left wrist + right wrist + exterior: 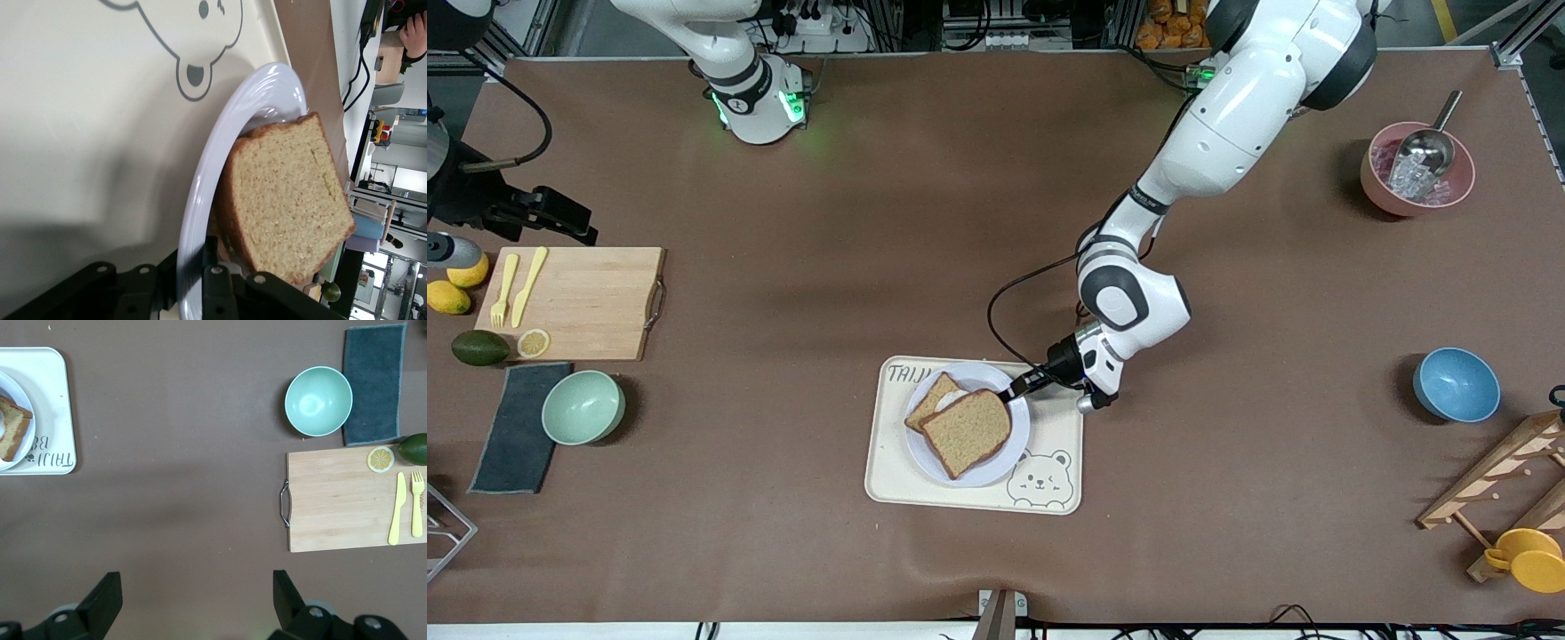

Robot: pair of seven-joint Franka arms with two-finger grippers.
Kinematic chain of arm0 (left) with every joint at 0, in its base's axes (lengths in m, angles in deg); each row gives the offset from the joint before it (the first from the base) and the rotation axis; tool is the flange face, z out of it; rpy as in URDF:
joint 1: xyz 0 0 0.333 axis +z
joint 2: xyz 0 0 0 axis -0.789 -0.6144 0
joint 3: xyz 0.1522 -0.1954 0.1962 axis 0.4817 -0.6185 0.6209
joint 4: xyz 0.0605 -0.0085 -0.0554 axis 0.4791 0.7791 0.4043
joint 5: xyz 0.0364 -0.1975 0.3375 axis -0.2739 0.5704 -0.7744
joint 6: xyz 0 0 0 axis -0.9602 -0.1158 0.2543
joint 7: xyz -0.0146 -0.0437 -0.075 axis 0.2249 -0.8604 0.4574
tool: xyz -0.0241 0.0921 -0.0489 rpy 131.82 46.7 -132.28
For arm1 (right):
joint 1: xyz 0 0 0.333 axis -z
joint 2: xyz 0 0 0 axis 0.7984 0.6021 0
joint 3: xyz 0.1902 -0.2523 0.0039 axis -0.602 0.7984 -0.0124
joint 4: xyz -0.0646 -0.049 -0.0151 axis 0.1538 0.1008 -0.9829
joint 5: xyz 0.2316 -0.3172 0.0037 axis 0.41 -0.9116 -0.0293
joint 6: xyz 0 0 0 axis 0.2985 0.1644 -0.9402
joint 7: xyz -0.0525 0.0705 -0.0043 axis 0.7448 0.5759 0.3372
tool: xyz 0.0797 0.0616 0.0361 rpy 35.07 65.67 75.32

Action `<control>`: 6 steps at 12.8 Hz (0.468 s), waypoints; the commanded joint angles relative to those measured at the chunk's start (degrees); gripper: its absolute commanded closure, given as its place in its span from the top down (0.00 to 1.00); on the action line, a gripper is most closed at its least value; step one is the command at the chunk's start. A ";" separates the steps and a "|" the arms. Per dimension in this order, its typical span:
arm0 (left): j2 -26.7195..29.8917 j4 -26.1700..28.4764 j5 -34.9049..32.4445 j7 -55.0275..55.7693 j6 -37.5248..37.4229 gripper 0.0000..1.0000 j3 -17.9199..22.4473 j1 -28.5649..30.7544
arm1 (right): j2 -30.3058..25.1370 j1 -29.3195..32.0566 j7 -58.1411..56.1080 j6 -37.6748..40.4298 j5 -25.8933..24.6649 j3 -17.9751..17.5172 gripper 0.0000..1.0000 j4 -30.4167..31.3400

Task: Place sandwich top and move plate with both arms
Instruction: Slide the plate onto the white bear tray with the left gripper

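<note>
The sandwich top [967,431] lies on the plate [996,467], partly over a second slice [931,397] with a bit of egg white showing. The plate sits on a cream bear-printed tray [969,498]. My left gripper [1016,388] is low at the plate's rim on the side toward the left arm's end. In the left wrist view [190,267] one finger is above and one below the rim of the plate [220,147], shut on it, with the sandwich top [293,200] just past them. My right gripper [193,600] is open and empty, high over bare table, and waits.
Toward the right arm's end are a cutting board [574,302] with yellow cutlery, a mint bowl [583,406], a dark cloth [516,427], an avocado [480,348]. Toward the left arm's end are a blue bowl [1456,384], a pink bowl [1416,169], a wooden rack [1503,471].
</note>
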 commanded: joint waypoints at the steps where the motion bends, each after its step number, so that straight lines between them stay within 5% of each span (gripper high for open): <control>1: 0.21 -1.75 1.84 -0.33 1.53 1.00 0.85 -1.04 | 0.54 -0.82 0.59 0.62 -1.13 0.07 1.00 -0.62; 6: 4.25 -0.87 1.49 -0.94 6.96 1.00 0.85 -0.07 | 0.72 -0.82 0.67 0.62 -1.13 0.07 1.00 -0.62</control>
